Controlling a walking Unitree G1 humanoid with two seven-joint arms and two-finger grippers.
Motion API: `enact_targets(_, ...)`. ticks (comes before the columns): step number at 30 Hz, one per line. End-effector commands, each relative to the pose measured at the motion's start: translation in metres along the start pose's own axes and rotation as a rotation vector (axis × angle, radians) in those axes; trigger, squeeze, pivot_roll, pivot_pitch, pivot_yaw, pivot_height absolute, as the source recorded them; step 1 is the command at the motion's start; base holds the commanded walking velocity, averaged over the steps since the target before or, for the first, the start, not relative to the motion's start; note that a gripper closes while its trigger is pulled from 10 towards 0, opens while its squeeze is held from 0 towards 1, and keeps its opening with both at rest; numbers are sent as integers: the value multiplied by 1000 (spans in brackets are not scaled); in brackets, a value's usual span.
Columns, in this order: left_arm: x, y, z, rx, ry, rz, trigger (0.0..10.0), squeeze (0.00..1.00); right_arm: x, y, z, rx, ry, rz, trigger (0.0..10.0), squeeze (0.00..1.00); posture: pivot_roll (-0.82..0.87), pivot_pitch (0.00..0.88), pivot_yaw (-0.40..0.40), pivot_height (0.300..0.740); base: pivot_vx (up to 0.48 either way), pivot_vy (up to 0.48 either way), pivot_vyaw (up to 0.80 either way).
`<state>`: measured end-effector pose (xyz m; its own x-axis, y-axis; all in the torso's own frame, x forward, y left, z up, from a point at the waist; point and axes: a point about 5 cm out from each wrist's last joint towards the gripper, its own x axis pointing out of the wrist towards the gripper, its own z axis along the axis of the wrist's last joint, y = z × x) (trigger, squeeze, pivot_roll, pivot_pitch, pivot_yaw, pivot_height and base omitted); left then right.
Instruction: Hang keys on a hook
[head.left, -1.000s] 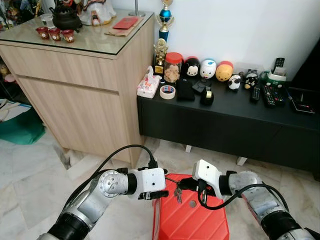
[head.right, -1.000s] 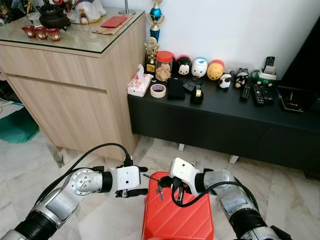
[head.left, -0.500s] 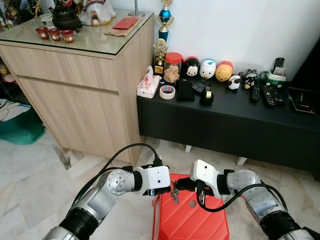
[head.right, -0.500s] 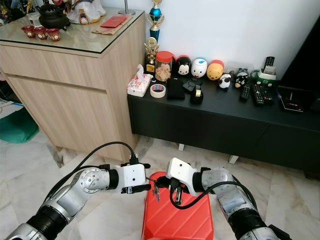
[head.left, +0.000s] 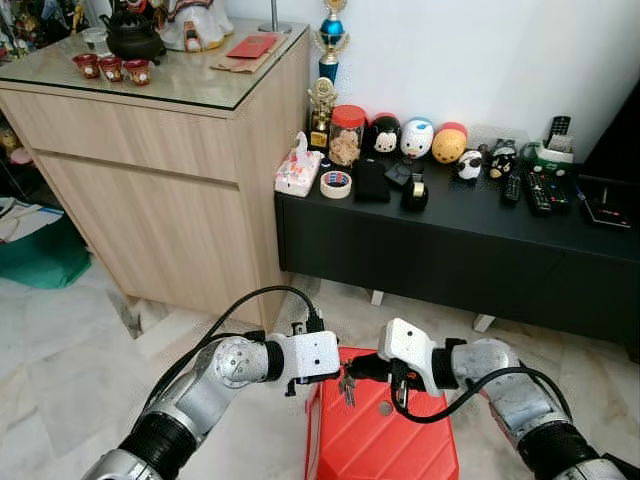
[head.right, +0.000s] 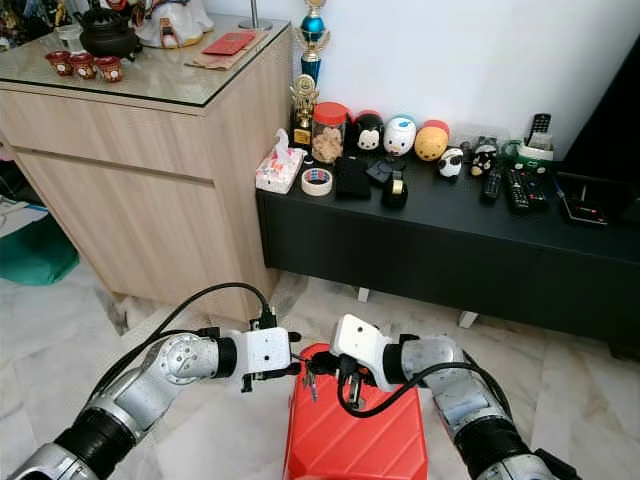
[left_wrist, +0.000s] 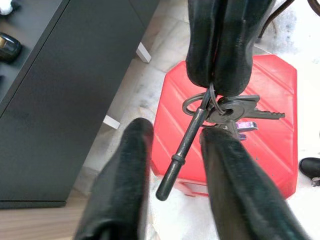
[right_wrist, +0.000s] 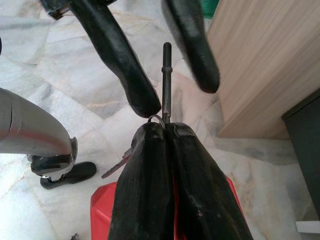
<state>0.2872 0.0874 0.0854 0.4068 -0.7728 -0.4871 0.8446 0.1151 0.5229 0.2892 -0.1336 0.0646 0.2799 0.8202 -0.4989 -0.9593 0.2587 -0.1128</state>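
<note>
Now | right fingers (left_wrist: 220, 60) pinch keys (left_wrist: 227, 111) | left fingers (left_wrist: 125, 190) spread

The left claw (left_wrist: 170, 170) stands spread around the long dark key (left_wrist: 182, 150), its passage ahead blocked by the right claw (left_wrist: 220, 75) pinched together; a red stool (head.left: 385, 430) lies just beneath.

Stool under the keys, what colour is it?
Red, with diagonal ridges. The stool shows best in the left wrist view, below the keys.
</note>
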Motion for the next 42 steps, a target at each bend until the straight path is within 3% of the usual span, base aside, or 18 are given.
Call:
enact_targets(1,1,1,1,15,-2,-19,0,0,0,-1,4,-7,-15,-2,10000,0,54,0,-71,740,0,0,0)
enact_targets(16,-1,-2,-4,45,29,-53,0,0,3,-2,6,-17,-13,-4,10000,0,52,0,-70,740,0,0,0)
enact_targets(35,-4,1,-3,10,3,-32,0,0,5,-2,5,-14,-8,12,10000,0,54,0,-75,740,0,0,0)
enact_targets(36,-4,2,-3,9,3,-31,0,0,5,-2,5,-11,-6,18,10000,1000,54,0,-75,740,0,0,0)
enact_targets(42,-4,1,-3,8,2,-34,0,0,4,-2,3,-21,10,19,10000,1000,55,0,-75,740,0,0,0)
